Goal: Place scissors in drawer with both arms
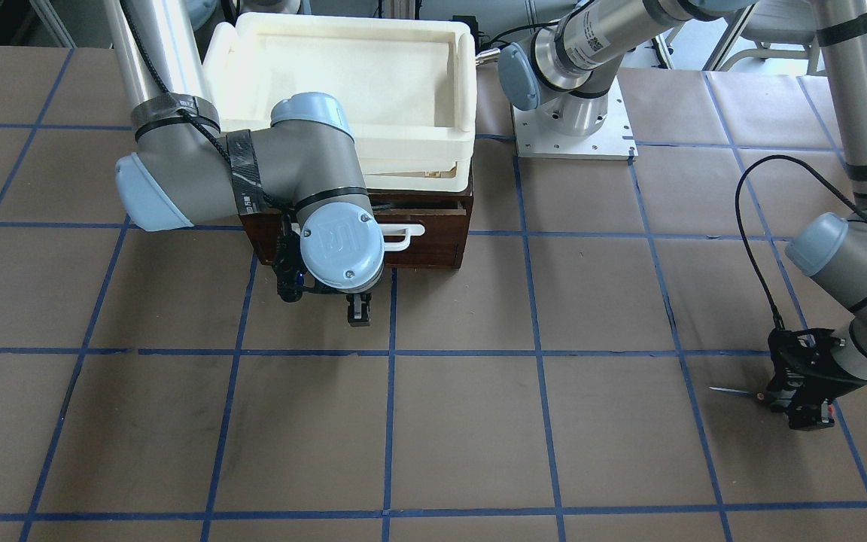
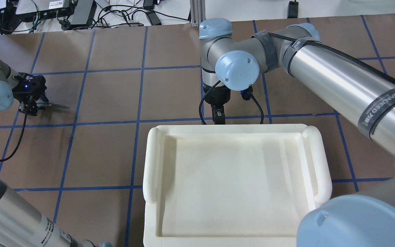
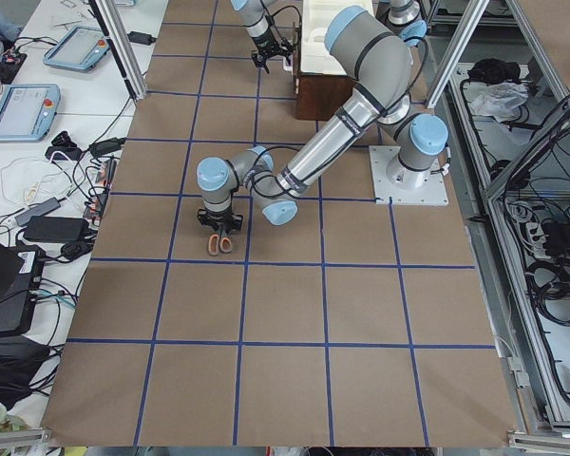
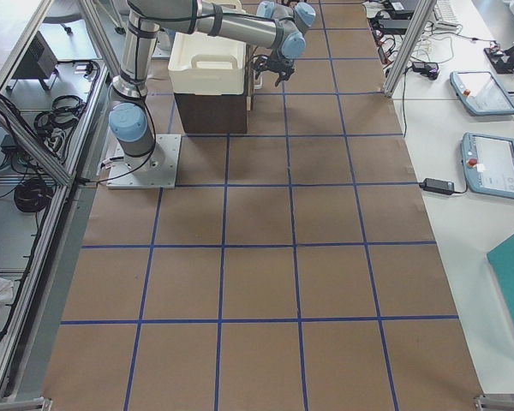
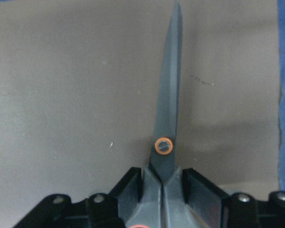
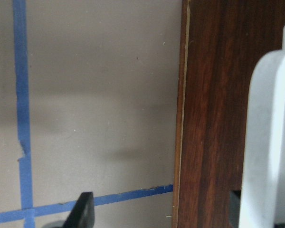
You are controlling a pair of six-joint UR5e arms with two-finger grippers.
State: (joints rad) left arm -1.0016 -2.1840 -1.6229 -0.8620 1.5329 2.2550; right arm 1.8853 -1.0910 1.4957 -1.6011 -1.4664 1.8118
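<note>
The scissors [image 1: 734, 391] lie low over the table at my left side, silver blades pointing away from the gripper; the blades [image 5: 168, 109] fill the left wrist view. My left gripper [image 1: 802, 399] is shut on their neck just behind the orange-ringed pivot, and it also shows in the overhead view [image 2: 29, 106]. The grey and orange handles [image 3: 218, 244] stick out under it. The dark brown drawer [image 1: 433, 241] is slightly open, with its white bar handle [image 1: 403, 233] facing out. My right gripper [image 1: 359, 309] hangs open in front of the drawer, with one finger hooked behind the handle [image 6: 270, 142].
A cream-white plastic tray [image 2: 235, 137] sits on top of the drawer box and hides the box from overhead. The right arm's elbow [image 1: 253, 173] hangs over the box's front left corner. The left arm's base plate [image 1: 573, 135] stands beside the box.
</note>
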